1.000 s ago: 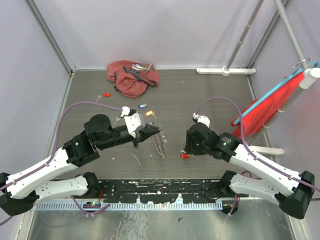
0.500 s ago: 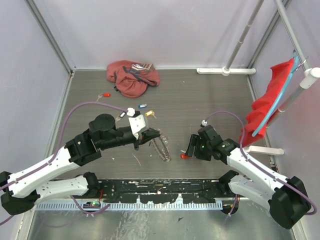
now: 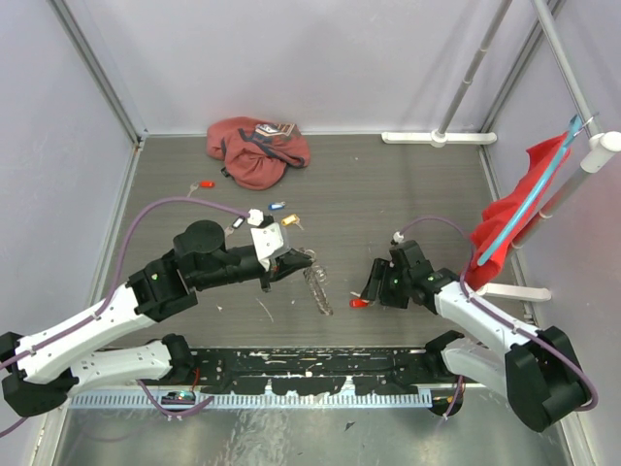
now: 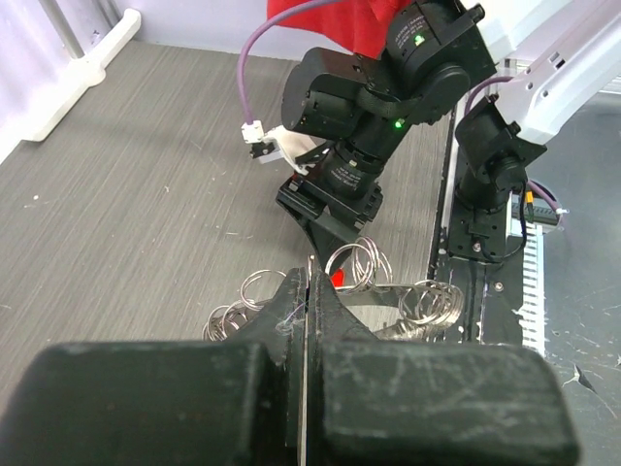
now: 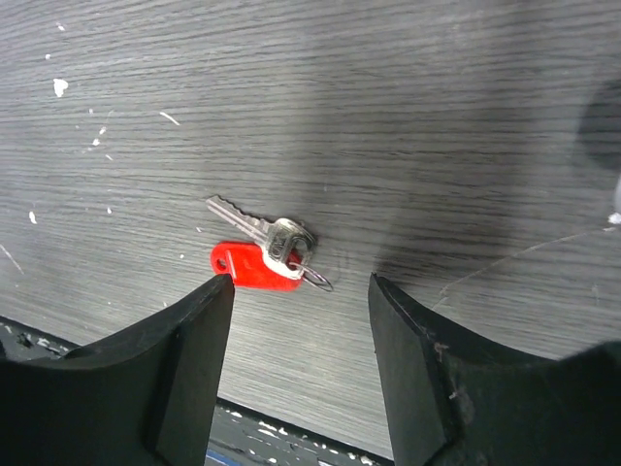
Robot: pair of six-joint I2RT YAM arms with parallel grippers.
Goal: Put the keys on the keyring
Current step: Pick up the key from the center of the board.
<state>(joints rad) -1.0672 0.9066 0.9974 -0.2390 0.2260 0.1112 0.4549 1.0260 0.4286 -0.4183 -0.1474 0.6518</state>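
Observation:
My left gripper is shut on the keyring, a dangling bunch of silver loops on a thin metal band, held well above the floor. In the left wrist view the fingertips pinch the band and the keyring's loops hang beyond them. My right gripper is open and low over a red-headed key. In the right wrist view that key, with its silver blade and small ring, lies flat just ahead of the gripper, towards the left finger. More keys lie further back: red, blue, yellow-orange.
A reddish-pink cloth bag lies at the back of the floor. A red cloth hangs from a pole on the right. A black strip runs along the near edge between the arm bases. Grey walls close in both sides.
My right gripper has drawn back and lowered, open, over the red key. My left gripper has shifted slightly with the keyring. The red cloth on the right has swung.

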